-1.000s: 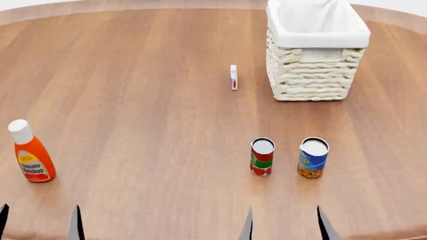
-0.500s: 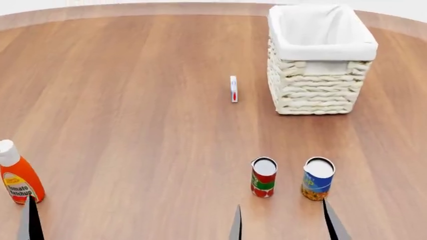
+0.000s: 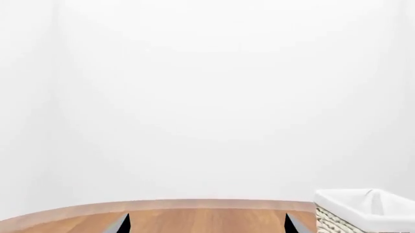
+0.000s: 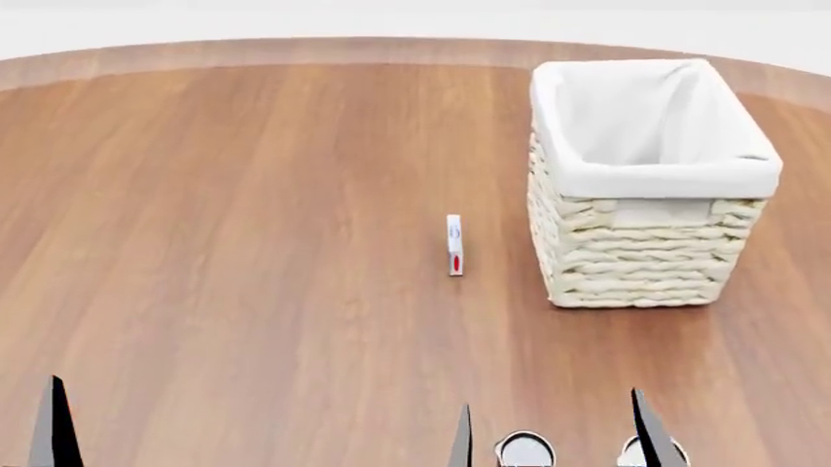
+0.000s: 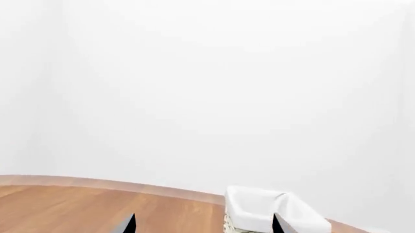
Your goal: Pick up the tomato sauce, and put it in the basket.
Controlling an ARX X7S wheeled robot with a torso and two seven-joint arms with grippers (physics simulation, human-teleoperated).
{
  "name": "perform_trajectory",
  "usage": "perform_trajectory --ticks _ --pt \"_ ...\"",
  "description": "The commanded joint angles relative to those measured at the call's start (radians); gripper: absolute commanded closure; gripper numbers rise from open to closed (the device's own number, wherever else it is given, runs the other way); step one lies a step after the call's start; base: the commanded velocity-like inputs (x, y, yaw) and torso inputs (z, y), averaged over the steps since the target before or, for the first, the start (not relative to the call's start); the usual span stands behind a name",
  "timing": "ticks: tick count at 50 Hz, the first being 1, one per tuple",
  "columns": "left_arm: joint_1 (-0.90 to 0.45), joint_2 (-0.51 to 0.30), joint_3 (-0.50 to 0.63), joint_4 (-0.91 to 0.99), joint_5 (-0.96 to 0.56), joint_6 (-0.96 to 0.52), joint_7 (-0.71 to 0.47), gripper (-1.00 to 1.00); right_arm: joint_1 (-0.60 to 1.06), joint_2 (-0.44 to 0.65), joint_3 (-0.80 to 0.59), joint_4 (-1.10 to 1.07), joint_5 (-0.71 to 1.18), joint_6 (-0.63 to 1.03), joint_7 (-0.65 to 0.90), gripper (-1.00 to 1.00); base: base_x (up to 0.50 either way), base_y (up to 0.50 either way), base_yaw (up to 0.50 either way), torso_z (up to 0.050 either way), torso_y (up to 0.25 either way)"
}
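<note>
Nothing was done yet: the small silvery-topped tomato sauce can (image 4: 524, 449) stood on the wooden surface (image 4: 260, 243), outside the cream wicker basket (image 4: 643, 263). My right pincer (image 4: 552, 440) and left pincer (image 3: 205, 224) gaped apart, empty.

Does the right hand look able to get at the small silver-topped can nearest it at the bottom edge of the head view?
Probably yes. The right hand is open, its fingers pointing out over the table with nothing between. Only the can's lid shows, so depth and its label cannot be judged.

A round wooden table (image 4: 234, 243) with plank grain — behind it, seemingly a plain white wall (image 3: 207, 97).
</note>
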Motion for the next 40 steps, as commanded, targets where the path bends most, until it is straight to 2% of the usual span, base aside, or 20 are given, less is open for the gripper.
perform_trajectory --ticks 1,35,40 --pt "0.003 -0.014 0.007 -0.013 -0.001 0.014 -0.01 -1.0 0.007 0.011 -0.006 -0.002 0.004 0.008 0.009 -1.0 0.5 0.0 0.0 0.0 0.0" --pt "0.008 -0.042 -0.007 -0.008 -0.038 0.026 -0.044 -1.0 -0.001 0.031 -0.018 0.01 0.005 0.017 0.05 -1.0 0.5 0.0 0.0 0.0 0.001" --pt "0.015 -0.045 -0.007 -0.017 -0.042 0.041 -0.046 -1.0 -0.021 0.035 -0.016 0.006 0.013 -0.001 0.056 -1.0 0.02 0.0 0.0 0.0 0.0"
